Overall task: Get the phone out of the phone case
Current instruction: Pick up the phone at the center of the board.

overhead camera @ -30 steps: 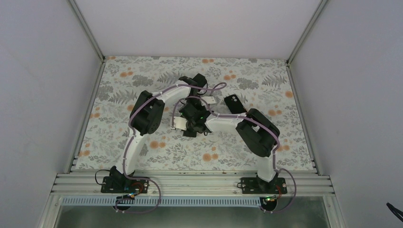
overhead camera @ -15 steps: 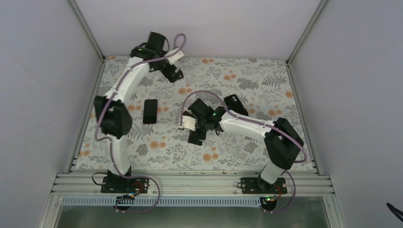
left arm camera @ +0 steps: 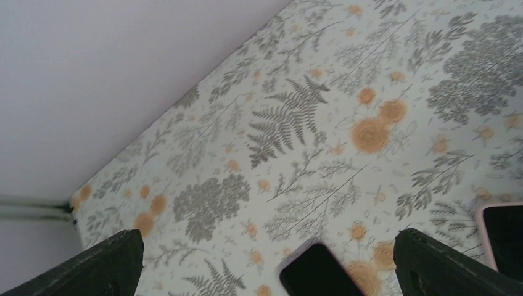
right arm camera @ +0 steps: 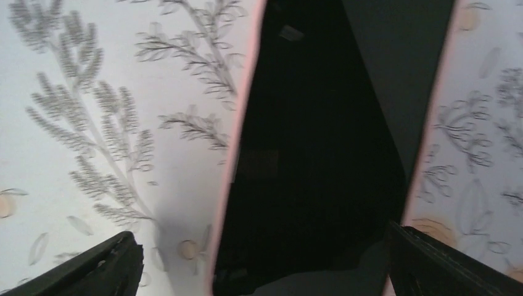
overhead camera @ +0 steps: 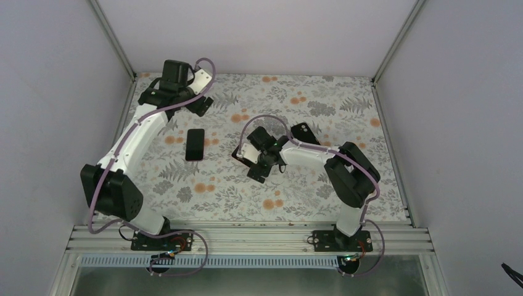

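Observation:
The phone [overhead camera: 195, 143], a dark slab with a faint purple edge, lies flat on the floral table left of centre. In the left wrist view the phone [left arm camera: 317, 274] shows at the bottom edge. My left gripper [overhead camera: 200, 103] [left arm camera: 271, 268] hangs open above the far left of the table, apart from the phone. The phone case [right arm camera: 321, 154], pink-rimmed and dark inside, lies on the table under my open right gripper [right arm camera: 268, 265] [overhead camera: 259, 169], between the spread fingers. The case [left arm camera: 502, 237] also peeks in at the right edge of the left wrist view. From above the gripper partly hides it.
A black slab with a small lens hole [overhead camera: 304, 131] lies beside the right forearm. Grey walls close the table [overhead camera: 370, 185] on the left, back and right. A metal rail [overhead camera: 247, 237] with both arm bases runs along the near edge.
Both grippers met at the table's middle a second ago. The left arm has swung to the far left, the phone now lies alone on the table, and both grippers stand open.

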Controlling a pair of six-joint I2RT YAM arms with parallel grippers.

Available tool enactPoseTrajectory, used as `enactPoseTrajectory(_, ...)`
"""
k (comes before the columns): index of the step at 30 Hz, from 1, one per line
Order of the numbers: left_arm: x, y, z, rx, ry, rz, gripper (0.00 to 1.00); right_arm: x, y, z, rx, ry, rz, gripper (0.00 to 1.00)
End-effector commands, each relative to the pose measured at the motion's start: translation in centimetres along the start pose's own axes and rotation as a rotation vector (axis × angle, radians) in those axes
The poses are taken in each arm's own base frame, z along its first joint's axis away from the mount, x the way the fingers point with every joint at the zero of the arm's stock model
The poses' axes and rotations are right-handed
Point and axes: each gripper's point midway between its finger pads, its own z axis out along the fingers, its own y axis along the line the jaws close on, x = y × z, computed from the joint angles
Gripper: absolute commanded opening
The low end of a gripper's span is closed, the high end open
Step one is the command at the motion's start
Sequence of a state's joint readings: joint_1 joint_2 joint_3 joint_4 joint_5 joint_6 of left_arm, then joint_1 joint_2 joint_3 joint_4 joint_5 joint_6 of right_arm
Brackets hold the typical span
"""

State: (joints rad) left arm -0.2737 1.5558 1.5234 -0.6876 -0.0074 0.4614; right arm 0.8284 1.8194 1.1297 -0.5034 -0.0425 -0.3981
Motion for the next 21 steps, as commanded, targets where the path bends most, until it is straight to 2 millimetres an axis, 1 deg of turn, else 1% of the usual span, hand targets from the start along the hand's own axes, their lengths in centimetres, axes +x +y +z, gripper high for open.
enactPoseTrajectory(1,0.4,2.2,-2.8,-0.088,-0.062,-0.064,1.00,-0.4,-2.4,0.3,0.068,-0.032,0.038,1.00)
enactPoseTrajectory(5,2.0,1.8,-3.9,-0.082,-0.070,-0.083,1.00,0.3,-2.5,1.0,0.022,-0.025,0.046,1.00)
enactPoseTrajectory(9,3.1,0.9,-4.0,-0.049,-0.057,-0.086,1.00,0.7,-2.4,1.5,-0.051,-0.016,0.048,1.00)
enactPoseTrajectory(15,4.1,0.4,-4.5,-0.024,-0.050,-0.087,1.00,1.1,-2.3,1.7,-0.124,-0.009,0.058,1.00)
enactPoseTrajectory(17,4.7,-0.4,-4.2,0.018,-0.037,-0.086,1.00,1.5,-2.1,2.0,-0.144,0.005,0.053,1.00)
enactPoseTrajectory(19,5.3,-1.7,-3.7,0.088,-0.019,-0.083,1.00,2.2,-1.8,2.5,-0.161,0.031,0.043,0.99)
enactPoseTrajectory(20,5.6,-2.5,-3.5,0.128,-0.010,-0.085,1.00,2.5,-1.5,2.8,-0.175,0.044,0.032,0.88)
enactPoseTrajectory(21,5.8,-3.4,-3.3,0.180,-0.010,-0.089,1.00,2.8,-1.3,3.0,-0.186,0.058,0.029,0.80)
